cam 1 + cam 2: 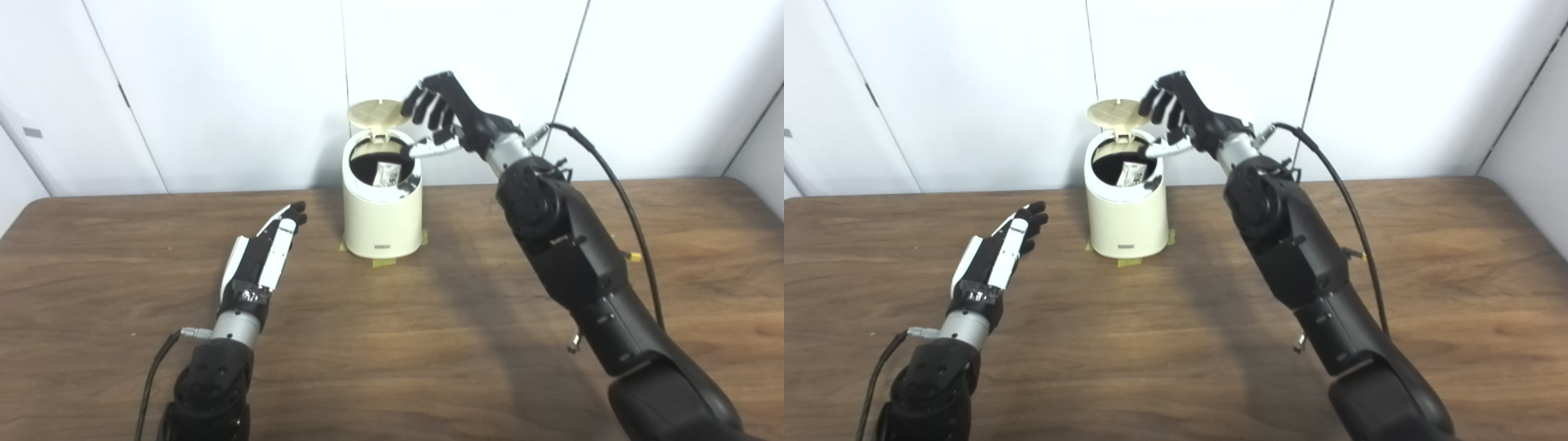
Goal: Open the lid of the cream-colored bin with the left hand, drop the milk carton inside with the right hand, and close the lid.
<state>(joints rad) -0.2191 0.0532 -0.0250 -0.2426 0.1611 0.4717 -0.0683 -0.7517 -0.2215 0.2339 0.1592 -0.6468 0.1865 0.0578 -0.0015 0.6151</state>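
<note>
Right hand (442, 116) hovers empty, fingers spread, above the bin (382, 208) at its 2 o'clock rim. Its lid (375, 114) stands flipped up at 12 o'clock, and the carton (386, 174) lies inside. Left hand (264, 257) hovers loose, fingers straight, above the table (392, 343) at the bin's 8 o'clock, apart from it.

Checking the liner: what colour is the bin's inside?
Black inside the cream-colored bin, around the milk carton; clearest in the right eye view.

bin (383, 214) cream; lid (375, 114) cream, grid-patterned; table (392, 343) brown woodgrain
</note>
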